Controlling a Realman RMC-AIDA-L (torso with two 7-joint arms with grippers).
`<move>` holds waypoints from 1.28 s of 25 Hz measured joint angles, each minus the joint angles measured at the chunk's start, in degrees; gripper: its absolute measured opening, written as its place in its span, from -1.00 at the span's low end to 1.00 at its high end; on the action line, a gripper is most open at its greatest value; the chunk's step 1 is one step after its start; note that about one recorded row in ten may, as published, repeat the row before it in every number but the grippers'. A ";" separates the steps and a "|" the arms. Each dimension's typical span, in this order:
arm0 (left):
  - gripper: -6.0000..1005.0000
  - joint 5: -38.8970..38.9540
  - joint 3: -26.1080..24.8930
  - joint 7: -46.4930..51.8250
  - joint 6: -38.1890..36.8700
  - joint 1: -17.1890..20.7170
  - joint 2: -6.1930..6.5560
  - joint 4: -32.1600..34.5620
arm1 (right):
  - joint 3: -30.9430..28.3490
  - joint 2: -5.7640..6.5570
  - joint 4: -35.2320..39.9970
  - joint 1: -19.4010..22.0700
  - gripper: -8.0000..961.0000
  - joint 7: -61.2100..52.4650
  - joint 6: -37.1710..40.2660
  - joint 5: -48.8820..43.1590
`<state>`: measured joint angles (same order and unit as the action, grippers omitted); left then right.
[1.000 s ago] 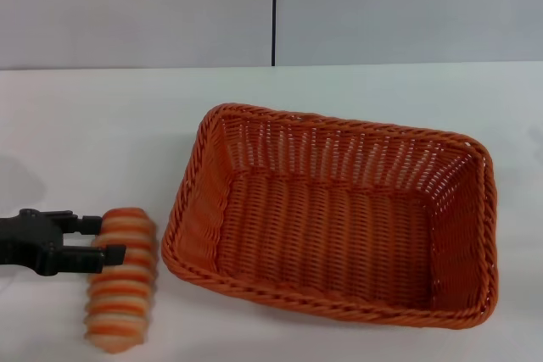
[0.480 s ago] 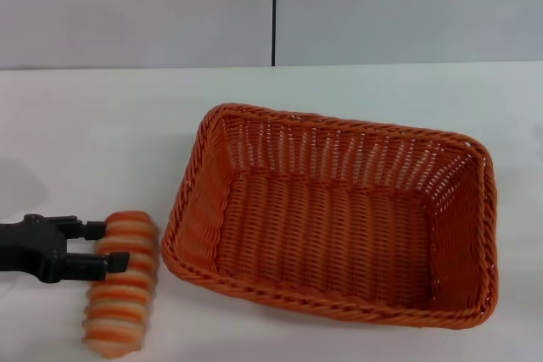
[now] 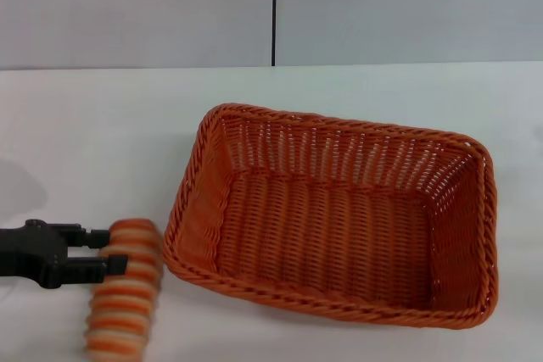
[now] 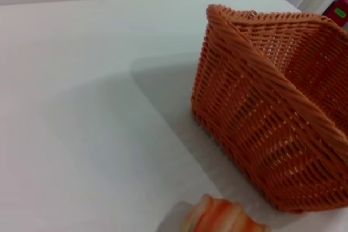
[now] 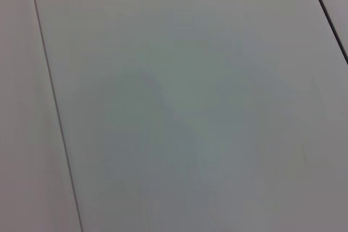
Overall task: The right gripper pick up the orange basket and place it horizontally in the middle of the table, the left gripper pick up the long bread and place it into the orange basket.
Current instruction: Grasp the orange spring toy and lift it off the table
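Note:
The orange basket (image 3: 335, 218) stands on the white table (image 3: 85, 125), its long side running left to right, and it is empty. Left of the basket is the long bread (image 3: 123, 294), striped orange and cream. My left gripper (image 3: 109, 251) reaches in from the left edge and is open around the bread's far part, one finger in front of it and one behind. In the left wrist view, the bread (image 4: 223, 218) shows at the edge with the basket's (image 4: 272, 107) corner beyond it. The right gripper is out of view.
A grey wall with a dark vertical seam (image 3: 274, 10) rises behind the table. The right wrist view holds only plain pale panels (image 5: 179, 101) with thin seams.
The left gripper and the bread have slid slightly toward the table's near edge together. The bread now reaches the picture's lower edge. The basket has not moved.

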<state>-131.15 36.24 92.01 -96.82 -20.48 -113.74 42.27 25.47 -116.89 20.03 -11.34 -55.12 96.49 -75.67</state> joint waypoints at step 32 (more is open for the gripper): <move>-0.49 0.24 0.55 -0.70 -2.31 -0.70 0.93 0.02 | -3.11 0.32 -0.26 -0.06 0.36 -0.17 0.53 0.18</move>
<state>-130.91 36.79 91.31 -99.13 -21.18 -112.81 42.29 22.36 -116.57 19.77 -11.40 -55.28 97.01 -75.49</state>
